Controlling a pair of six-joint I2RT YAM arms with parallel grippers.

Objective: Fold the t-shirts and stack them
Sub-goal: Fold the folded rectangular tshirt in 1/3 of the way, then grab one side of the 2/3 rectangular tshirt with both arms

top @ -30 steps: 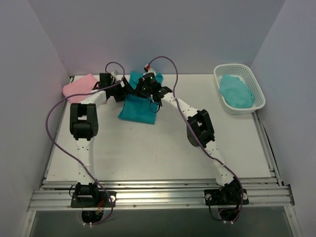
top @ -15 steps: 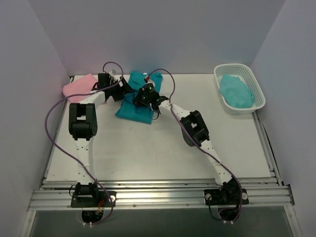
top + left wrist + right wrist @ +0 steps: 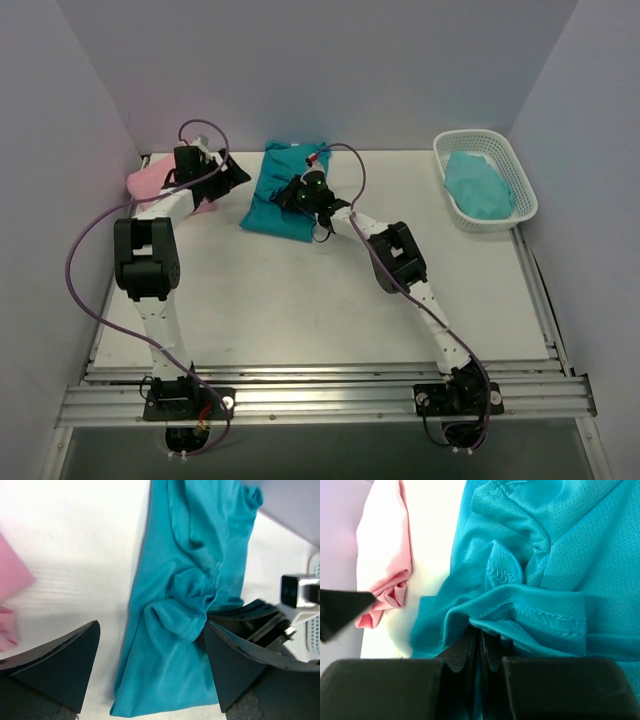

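White table point(image 3: 300, 300), far side: teal shirt point(image 3: 268, 205) lies bunched at far centre, right gripper point(image 3: 480, 636) pressed together on a hem fold on its right half. Left gripper point(image 3: 150, 625) spread wide, holding nothing, between teal shirt and pink shirt point(image 3: 145, 180) at far left.

The left arm point(image 3: 142, 262) and right arm point(image 3: 400, 258) are showing white links joined by blocky black housings. Purple cables point(image 3: 68, 272) are looping along them, and matte black wedge fingers point(image 3: 55, 665) are ending each.
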